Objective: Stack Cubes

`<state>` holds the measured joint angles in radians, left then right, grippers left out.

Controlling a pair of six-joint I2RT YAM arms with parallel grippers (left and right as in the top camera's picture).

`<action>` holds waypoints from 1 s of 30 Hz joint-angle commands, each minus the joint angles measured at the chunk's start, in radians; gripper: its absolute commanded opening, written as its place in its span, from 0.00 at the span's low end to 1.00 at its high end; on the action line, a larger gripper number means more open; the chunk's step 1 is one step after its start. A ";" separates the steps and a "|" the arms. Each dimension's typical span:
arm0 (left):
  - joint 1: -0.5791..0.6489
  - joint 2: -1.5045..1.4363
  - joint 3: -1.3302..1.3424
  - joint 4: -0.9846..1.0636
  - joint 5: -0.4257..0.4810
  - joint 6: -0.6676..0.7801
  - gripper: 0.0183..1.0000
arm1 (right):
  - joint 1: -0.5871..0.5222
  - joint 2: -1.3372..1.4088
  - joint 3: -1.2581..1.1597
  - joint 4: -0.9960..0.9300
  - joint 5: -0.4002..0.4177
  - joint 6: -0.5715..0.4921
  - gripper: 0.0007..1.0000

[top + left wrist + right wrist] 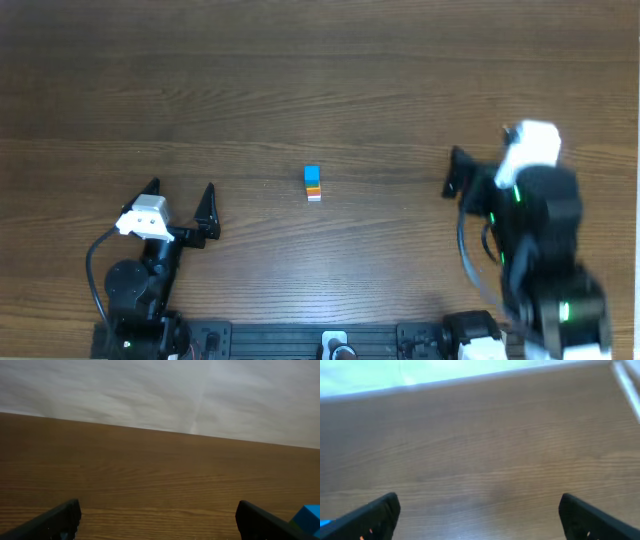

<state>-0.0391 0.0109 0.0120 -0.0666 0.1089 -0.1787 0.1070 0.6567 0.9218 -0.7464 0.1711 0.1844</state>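
Both wide open, holding nothing: left hand [180, 187], right hand [452, 172]. Between them, well apart from each, cube stack [313, 184] stands on desk [320, 80], blue on top. Stack looks built; keep hands clear, no nudging.

Both arms are black. The left arm [150, 265], at the left end of the black base rail [270, 335], has a white wrist block [145, 215], a looping black cable [91, 268] and a left gripper [180, 186] with pointed black fingers. The right arm [540, 250], at the rail's right end, shows green lights [565, 312].
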 commanded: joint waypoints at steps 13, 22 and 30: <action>-0.002 -0.008 -0.006 0.000 -0.001 0.015 1.00 | -0.017 -0.652 -0.665 0.431 -0.118 0.045 0.99; -0.002 -0.008 -0.006 0.000 -0.001 0.014 1.00 | -0.014 -0.651 -0.833 0.568 -0.133 -0.081 0.99; -0.002 -0.008 -0.006 0.000 -0.001 0.014 1.00 | -0.014 -0.651 -0.911 0.669 -0.064 -0.106 0.99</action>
<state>-0.0391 0.0109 0.0120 -0.0666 0.1085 -0.1787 0.0967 0.0158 0.0227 -0.0879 0.0784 0.1154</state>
